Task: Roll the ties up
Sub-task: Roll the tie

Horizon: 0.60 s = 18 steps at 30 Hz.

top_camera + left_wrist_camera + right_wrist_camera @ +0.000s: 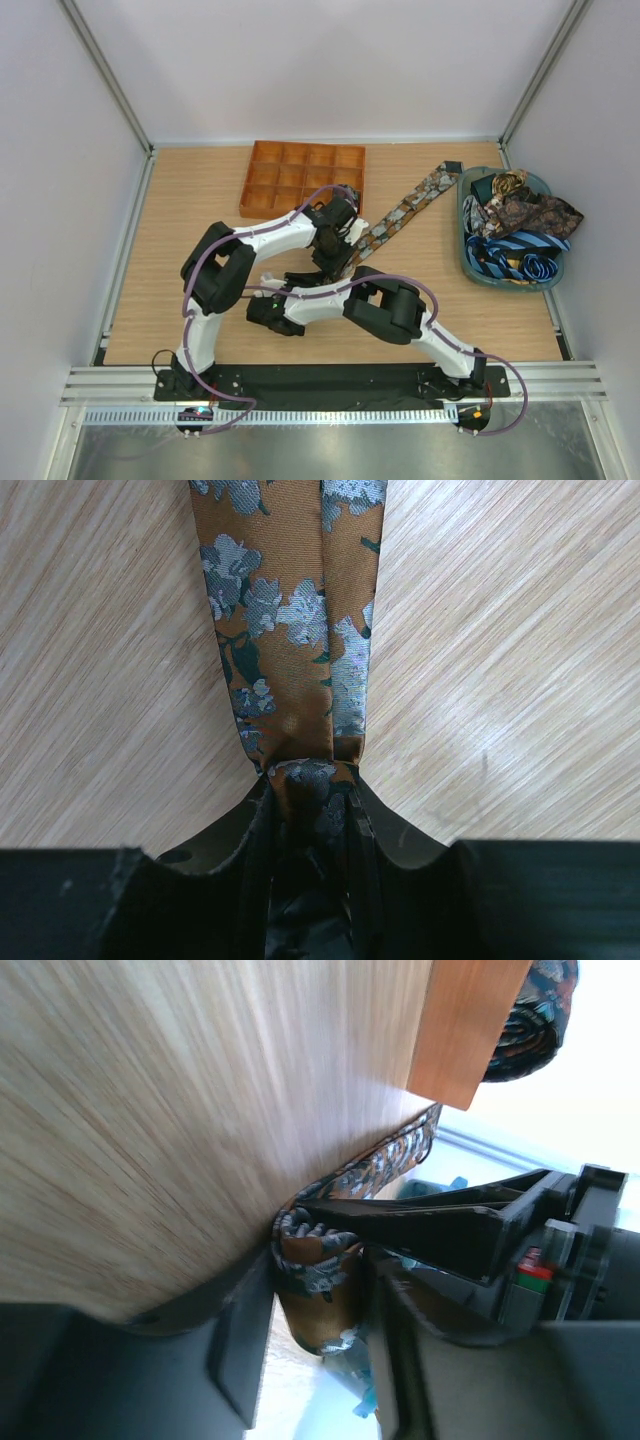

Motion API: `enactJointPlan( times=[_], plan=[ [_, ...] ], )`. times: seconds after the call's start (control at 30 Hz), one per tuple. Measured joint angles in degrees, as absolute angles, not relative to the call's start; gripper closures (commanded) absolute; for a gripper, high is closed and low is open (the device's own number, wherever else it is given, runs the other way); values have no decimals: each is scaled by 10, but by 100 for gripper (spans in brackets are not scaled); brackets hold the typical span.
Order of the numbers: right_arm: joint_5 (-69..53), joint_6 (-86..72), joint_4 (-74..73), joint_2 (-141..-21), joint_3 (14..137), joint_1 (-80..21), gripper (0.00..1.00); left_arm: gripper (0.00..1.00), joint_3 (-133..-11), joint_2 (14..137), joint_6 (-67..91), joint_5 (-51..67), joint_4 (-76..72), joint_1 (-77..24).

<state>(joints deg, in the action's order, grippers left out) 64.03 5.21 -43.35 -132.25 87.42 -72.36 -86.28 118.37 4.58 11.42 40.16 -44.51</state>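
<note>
Worktop (165, 300): pale wood, white walls (320, 70) on three sides.
Orange tray (300, 168): gridded, at the far edge, left of centre; the left arm (270, 235) overlaps its near right corner.
Basket (462, 232): teal, against the right edge, heaped with brown paisley ties (528, 210) and blue striped ties (515, 255), tangled.
Paisley tie (410, 208): stretched diagonally from mid-worktop toward the far right corner, its far end just beside the basket.
Left gripper (305, 785): clamped on the tie's folded near end.
Right gripper (320, 1300): fingers flank the small coil at that same end; whether they press it cannot be told.
Open room: wood shows along the left edge and near the right edge, below the basket.
</note>
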Motion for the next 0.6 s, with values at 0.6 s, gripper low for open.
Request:
enactJointPlan(
  times=[0.6],
  plan=[
    [637,22,-451,-1332,881,-723,70,44,-844,1167,53,96,406,-447]
  ],
)
